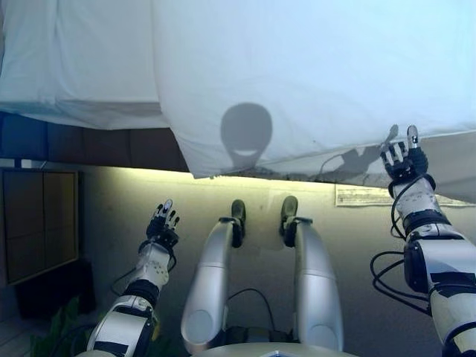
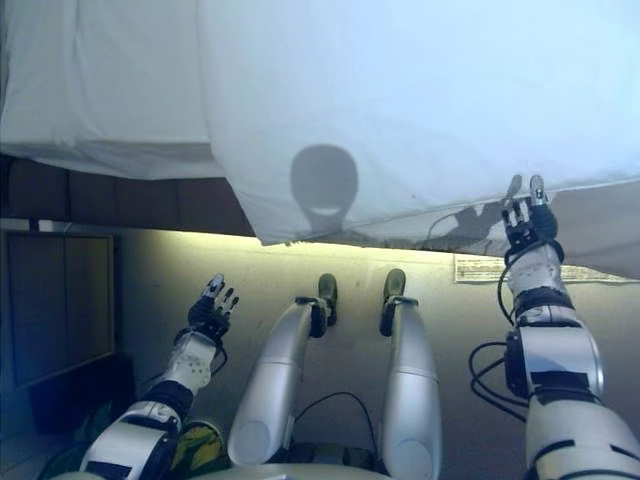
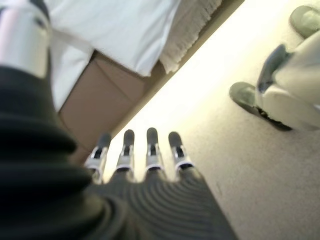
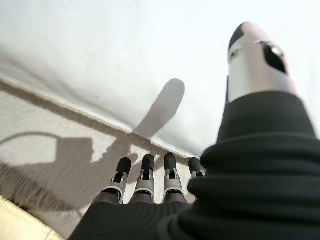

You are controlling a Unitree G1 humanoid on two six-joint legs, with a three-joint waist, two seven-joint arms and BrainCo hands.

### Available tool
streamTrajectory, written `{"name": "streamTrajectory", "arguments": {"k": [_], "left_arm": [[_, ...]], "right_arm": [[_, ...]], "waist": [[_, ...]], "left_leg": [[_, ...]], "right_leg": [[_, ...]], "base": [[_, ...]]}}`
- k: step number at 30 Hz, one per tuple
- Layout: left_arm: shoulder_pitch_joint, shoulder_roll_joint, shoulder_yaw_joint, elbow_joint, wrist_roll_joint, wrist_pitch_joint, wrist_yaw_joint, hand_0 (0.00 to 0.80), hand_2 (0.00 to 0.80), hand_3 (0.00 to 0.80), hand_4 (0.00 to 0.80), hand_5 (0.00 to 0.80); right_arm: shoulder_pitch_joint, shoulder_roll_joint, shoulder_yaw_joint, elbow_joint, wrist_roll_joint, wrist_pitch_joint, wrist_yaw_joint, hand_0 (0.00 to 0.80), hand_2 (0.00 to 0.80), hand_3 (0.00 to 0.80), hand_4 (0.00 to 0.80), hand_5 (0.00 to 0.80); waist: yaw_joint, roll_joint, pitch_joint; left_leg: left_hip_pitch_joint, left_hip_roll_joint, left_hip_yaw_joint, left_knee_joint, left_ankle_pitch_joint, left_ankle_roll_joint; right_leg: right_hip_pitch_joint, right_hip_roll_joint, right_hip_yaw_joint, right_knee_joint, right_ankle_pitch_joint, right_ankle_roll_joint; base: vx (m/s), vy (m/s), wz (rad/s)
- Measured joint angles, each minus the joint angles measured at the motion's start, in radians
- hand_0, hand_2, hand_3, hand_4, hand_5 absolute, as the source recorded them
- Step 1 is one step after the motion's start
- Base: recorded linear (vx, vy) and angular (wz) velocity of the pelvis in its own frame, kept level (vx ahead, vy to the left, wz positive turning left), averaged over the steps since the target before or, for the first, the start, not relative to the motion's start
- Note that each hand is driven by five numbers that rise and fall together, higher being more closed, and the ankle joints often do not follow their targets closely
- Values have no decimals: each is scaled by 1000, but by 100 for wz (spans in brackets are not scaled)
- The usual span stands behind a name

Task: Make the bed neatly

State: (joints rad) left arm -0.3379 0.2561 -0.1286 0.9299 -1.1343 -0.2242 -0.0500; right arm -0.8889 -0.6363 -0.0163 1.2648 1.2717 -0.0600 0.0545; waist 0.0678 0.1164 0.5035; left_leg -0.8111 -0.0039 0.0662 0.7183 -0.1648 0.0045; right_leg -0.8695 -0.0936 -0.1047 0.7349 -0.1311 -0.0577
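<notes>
Bed [image 1: 82, 59] w/ white duvet [image 1: 312, 74] overhanging; right hand [image 1: 404, 160] fingers straight at its edge, left hand [image 1: 161, 227] open, low. Risk: lopsided pull, one-handed.

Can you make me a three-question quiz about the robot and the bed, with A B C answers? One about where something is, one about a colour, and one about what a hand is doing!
1. Where is the right hand?
A. By the hanging edge of the duvet
B. Down on the floor
C. On a pillow

2. What colour is the duvet?
A. Red
B. White
C. Green

3. What is the left hand doing?
A. Gripping the duvet
B. Squeezing a ball
C. Open, holding nothing

Answers:
1 A: its fingertips reach up at the duvet's lower edge.
2 B: the cover is plain white all over.
3 C: its fingers are straight, low over the floor, away from the bedding.
</notes>
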Motion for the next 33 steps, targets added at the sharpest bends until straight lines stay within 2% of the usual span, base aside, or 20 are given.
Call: {"name": "streamTrajectory", "arguments": {"k": [4,13,17,18,19,20,28,33], "left_arm": [[13,1,-11,-17,-2,-16,-6,0,0,0,0,0],[49,2,-11,-45,-27,-30,-15,0,0,0,0,0],[64,3,-11,-45,-27,-30,-32,0,0,0,0,0],[68,3,-11,-45,-27,-30,-36,0,0,0,0,0],[73,3,-11,-45,-27,-30,-38,0,0,0,0,0],[79,3,-11,-45,-27,-30,-38,0,0,0,0,0],[102,2,-11,-44,-27,-29,-55,0,0,0,0,0],[109,2,-11,-43,-20,-26,-71,0,0,0,0,0]], "right_arm": [[-37,-23,6,-6,-16,8,-7,0,0,0,0,0],[-53,-55,12,-6,-54,9,2,0,0,0,0,0],[-63,-79,29,-6,-78,29,6,0,0,0,0,0],[-67,-84,29,-6,-83,34,14,53,53,53,53,53],[-69,-88,29,-6,-83,38,23,351,351,351,351,351],[-69,-88,29,-6,-89,39,26,800,800,800,800,800],[-59,-112,31,-5,-143,36,50,800,800,800,800,800],[-49,-109,34,-10,-203,37,70,800,800,800,800,800]], "waist": [[0,1,5],[3,3,13],[4,4,13],[3,4,13],[3,4,13],[2,4,13],[-2,4,16],[-1,4,16]], "left_leg": [[-39,-2,-8,7,9,-6],[-58,-15,-13,16,13,2],[-58,-15,-14,27,10,7],[-58,-15,-14,27,11,7],[-58,-15,-14,30,11,8],[-58,-15,-14,32,11,8],[-11,-10,-16,25,10,8],[53,-10,-15,-24,27,12]], "right_leg": [[-37,-3,-2,9,5,1],[-51,-19,-9,19,5,5],[-50,-24,-9,32,3,7],[-50,-24,-9,32,3,6],[-50,-24,-8,34,3,5],[-48,-24,-8,36,2,4],[5,-19,-13,19,8,8],[70,-16,-17,-30,23,11]], "base": [[10,14,7],[-2,9,4],[0,0,0],[0,0,0],[0,0,0],[0,0,0],[-11,-2,-1],[-34,-5,-1]]}}
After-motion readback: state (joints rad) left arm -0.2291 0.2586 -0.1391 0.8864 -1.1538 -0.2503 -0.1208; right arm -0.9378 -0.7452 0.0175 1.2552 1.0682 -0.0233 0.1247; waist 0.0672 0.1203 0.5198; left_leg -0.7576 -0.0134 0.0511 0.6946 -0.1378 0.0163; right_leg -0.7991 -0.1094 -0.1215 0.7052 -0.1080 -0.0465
